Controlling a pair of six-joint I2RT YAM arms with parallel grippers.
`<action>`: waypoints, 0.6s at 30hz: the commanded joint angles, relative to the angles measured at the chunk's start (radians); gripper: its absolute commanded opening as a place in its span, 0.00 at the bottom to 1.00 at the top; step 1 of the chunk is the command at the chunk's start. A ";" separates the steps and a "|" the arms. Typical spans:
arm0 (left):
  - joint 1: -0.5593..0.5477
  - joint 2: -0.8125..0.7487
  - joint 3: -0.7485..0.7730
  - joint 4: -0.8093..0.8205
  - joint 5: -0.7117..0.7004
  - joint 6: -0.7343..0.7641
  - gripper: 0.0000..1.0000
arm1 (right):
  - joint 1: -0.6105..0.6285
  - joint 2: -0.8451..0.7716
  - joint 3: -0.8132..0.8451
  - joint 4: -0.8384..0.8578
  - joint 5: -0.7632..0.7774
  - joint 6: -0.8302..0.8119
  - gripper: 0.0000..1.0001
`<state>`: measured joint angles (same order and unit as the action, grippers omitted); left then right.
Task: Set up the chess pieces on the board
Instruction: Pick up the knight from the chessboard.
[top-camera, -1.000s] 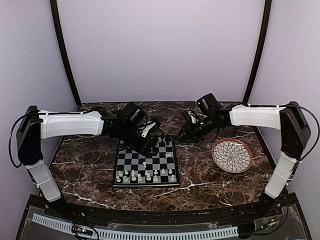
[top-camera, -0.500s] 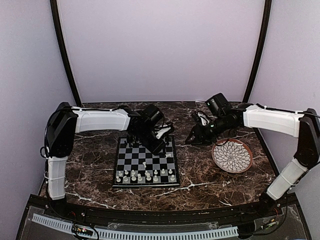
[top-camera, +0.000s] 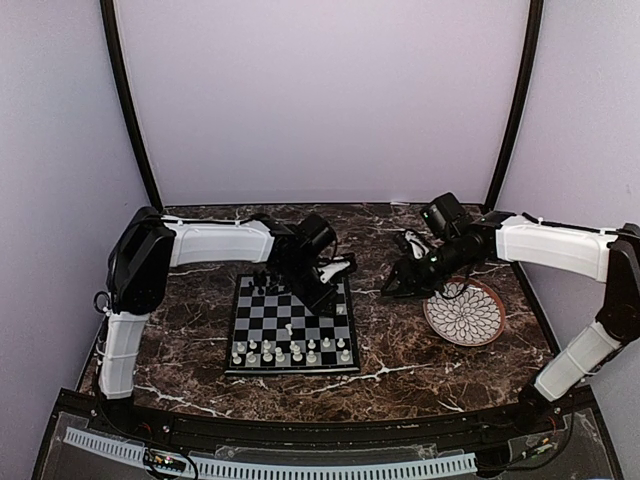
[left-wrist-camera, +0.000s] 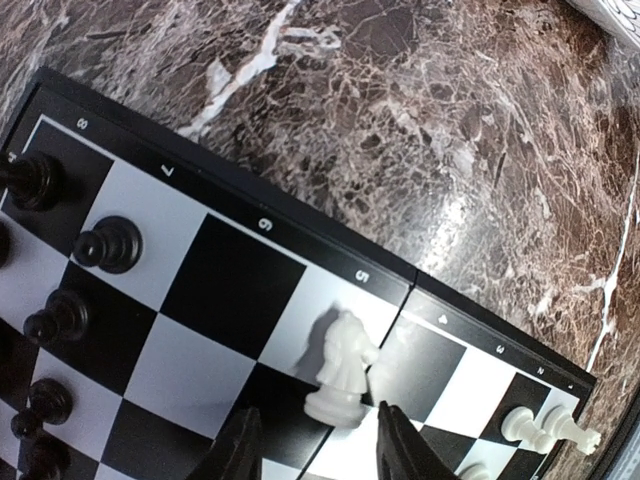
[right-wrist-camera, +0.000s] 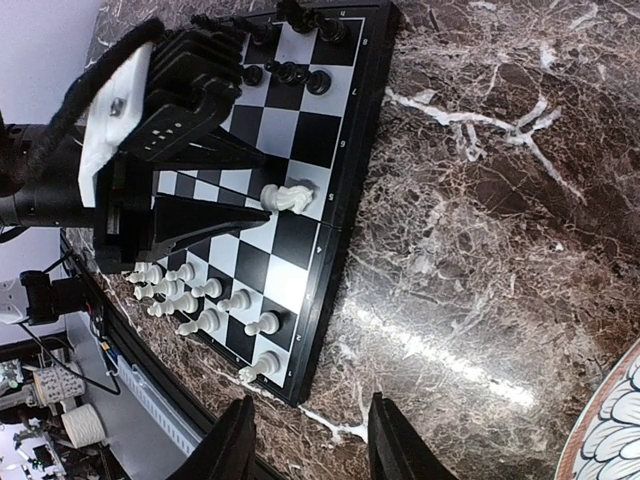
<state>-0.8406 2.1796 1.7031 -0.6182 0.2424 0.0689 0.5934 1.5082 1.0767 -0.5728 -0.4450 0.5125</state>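
Broadly, the brown marble table (top-camera: 180, 340) is carrying everything, and the board (top-camera: 262, 318) is lying flat on it just left of centre, a small square of black and light-grey checks inside a black rim. To its right, near the table's right edge, the round plate (top-camera: 500, 318) is sitting apart from the board, showing a white petal pattern within a brown rim. The left gripper (left-wrist-camera: 318, 450) is hovering over the far right part of the board with its two dark fingers spread partway and nothing held between them. The right gripper (right-wrist-camera: 308, 440) is hanging above bare marble between board and plate, its jaws likewise parted and gripping nothing. Cream-white pieces (top-camera: 290, 350) are standing in two rows along the board's near edge, while black pieces (top-camera: 262, 280) are clustering at the far left corner; from the left wrist several black pawns (left-wrist-camera: 108, 243) are showing on the far ranks. A white knight (left-wrist-camera: 343, 368) is lying on its side in the board's right-hand file just ahead of the left gripper's fingertips, apparently clear of them, though the angle is making any contact hard to judge. Small white numerals are running along the rim beside that file, reading from 8 down to about 2, and the 5 is sitting next to the knight's square.
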 joint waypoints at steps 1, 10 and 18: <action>-0.008 0.023 0.040 -0.046 0.017 0.018 0.41 | -0.012 -0.026 -0.010 -0.006 0.012 -0.017 0.40; -0.011 0.054 0.050 -0.042 0.031 0.022 0.36 | -0.026 -0.012 -0.007 -0.009 0.004 -0.039 0.40; -0.018 0.058 0.050 -0.082 0.038 0.049 0.20 | -0.037 0.005 0.004 0.006 -0.003 -0.044 0.40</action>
<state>-0.8455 2.2177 1.7466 -0.6270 0.2588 0.0921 0.5682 1.5074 1.0748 -0.5812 -0.4450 0.4824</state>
